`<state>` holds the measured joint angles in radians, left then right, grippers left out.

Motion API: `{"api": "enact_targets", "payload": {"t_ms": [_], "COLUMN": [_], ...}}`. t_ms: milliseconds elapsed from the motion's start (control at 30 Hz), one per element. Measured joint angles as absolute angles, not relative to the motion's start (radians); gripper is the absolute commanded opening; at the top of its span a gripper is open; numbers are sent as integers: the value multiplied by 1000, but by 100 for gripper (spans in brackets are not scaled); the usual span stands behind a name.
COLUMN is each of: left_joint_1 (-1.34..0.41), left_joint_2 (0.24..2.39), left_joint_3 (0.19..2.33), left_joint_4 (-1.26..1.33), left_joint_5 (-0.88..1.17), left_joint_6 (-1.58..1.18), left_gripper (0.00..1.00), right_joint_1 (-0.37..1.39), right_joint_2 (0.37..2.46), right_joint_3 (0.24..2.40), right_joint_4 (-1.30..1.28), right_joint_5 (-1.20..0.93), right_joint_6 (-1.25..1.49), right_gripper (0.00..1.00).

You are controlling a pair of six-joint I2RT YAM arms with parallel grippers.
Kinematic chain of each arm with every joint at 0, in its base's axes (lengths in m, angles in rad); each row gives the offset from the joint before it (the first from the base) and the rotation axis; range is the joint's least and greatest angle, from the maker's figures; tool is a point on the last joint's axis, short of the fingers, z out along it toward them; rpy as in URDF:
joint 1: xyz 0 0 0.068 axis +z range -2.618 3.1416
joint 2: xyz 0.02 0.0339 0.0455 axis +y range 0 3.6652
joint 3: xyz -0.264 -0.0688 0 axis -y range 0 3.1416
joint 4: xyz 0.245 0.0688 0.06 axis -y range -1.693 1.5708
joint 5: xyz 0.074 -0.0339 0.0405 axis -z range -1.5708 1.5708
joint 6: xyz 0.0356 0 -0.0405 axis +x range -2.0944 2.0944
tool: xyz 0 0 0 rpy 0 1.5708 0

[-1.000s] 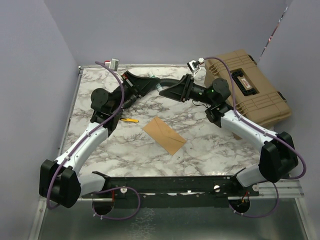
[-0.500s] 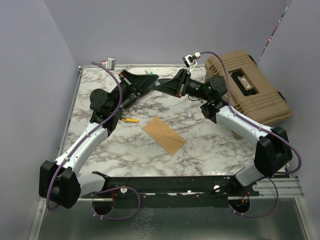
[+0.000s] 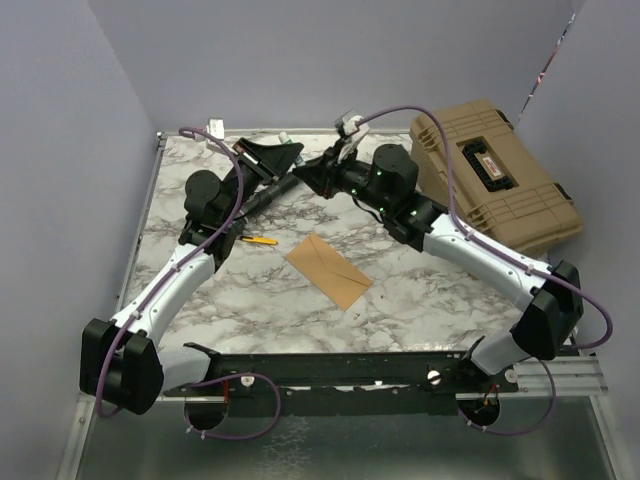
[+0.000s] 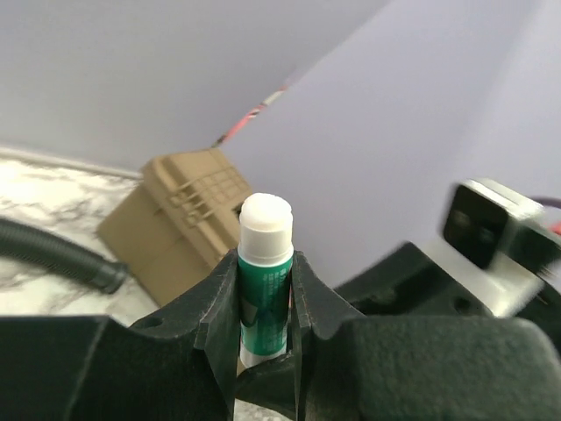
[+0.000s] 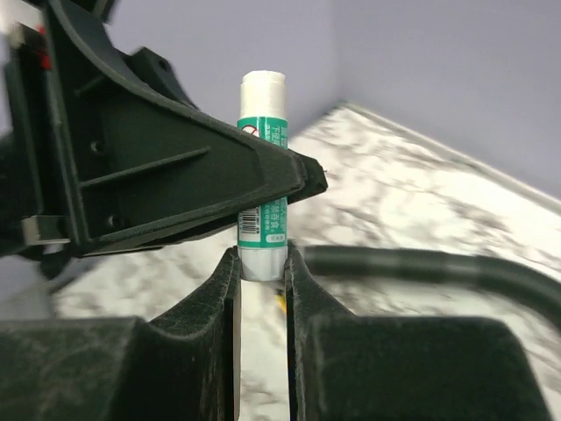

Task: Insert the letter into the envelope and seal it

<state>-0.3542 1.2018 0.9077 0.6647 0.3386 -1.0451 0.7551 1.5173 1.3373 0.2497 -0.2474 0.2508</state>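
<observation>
The brown envelope (image 3: 329,268) lies flat mid-table, and neither gripper is near it. The letter does not show as a separate sheet. High over the far part of the table the two grippers meet on a green glue stick (image 4: 265,285). My left gripper (image 4: 265,267) is shut on its green body, with the white end (image 4: 265,217) sticking out past the fingers. From the opposite side, my right gripper (image 5: 261,260) is shut on the pale lower end of the same glue stick (image 5: 263,167). In the top view the left gripper (image 3: 287,160) and right gripper (image 3: 312,172) touch tip to tip.
A tan hard case (image 3: 497,186) sits at the table's far right. A small yellow pen-like item (image 3: 259,240) lies left of the envelope. A black hose (image 5: 421,263) runs across the marble behind the grippers. The purple walls stand close on three sides.
My right gripper swung left to the left gripper and closed on the glue stick's end. The left gripper kept its grip and moved a short way. The envelope stayed put.
</observation>
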Motion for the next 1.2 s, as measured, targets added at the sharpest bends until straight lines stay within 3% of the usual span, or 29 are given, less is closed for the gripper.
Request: {"api": "enact_targets", "payload": {"t_ms": [133, 300, 400, 433, 500, 700, 1067, 1133, 1200], "left_joint_1": [-353, -365, -378, -381, -382, -368, -335, -336, -336], "left_joint_2": [1221, 1245, 1246, 1246, 1245, 1245, 1245, 1244, 1244], "left_joint_3": [916, 966, 989, 994, 1009, 1055, 1080, 1092, 1094], "left_joint_4": [518, 307, 226, 214, 186, 191, 394, 435, 500], "left_joint_5": [238, 152, 128, 125, 137, 243, 644, 688, 730], "left_joint_6": [-1013, -982, -968, -964, -947, -867, -821, -833, -867], "left_gripper": [0, 0, 0, 0, 0, 0, 0, 0, 0], "right_joint_1": [830, 873, 877, 877, 852, 747, 592, 593, 593], "right_joint_2": [1575, 1646, 1645, 1641, 1618, 1480, 1266, 1274, 1300], "right_joint_3": [1388, 1435, 1435, 1435, 1423, 1348, 1106, 1074, 1066], "right_joint_4": [146, 60, 25, 17, -13, -50, 315, 385, 464], "right_joint_5": [37, 218, 223, 211, 157, -98, -444, -478, -527], "right_joint_6": [56, -47, -46, -39, -27, 76, 587, 691, 780], "right_gripper": [0, 2, 41, 48, 61, 78, 86, 81, 66]}}
